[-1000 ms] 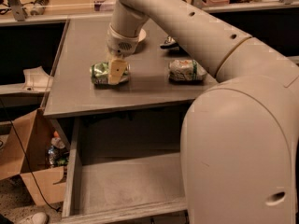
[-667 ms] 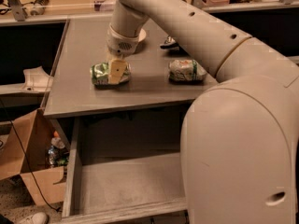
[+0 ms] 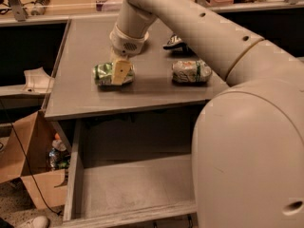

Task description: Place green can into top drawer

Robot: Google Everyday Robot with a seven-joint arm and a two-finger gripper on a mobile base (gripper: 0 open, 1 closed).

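Note:
The green can (image 3: 102,73) lies on its side on the grey countertop (image 3: 80,96), left of centre. My gripper (image 3: 119,70) reaches down from above and straddles the can. Its near tan finger (image 3: 121,72) presses on the can's front side, and the far finger is hidden behind the can. The can still rests on the countertop. The top drawer (image 3: 75,175) is pulled open below the countertop's front edge. Its flat grey bottom holds nothing that I can see, and my arm covers its right part.
A whitish can with green marks (image 3: 191,71) lies on the countertop to the right. A small dark object (image 3: 175,42) sits behind it. A cardboard box (image 3: 26,175) with bottles stands on the floor at the left. My large arm body (image 3: 247,151) fills the right side.

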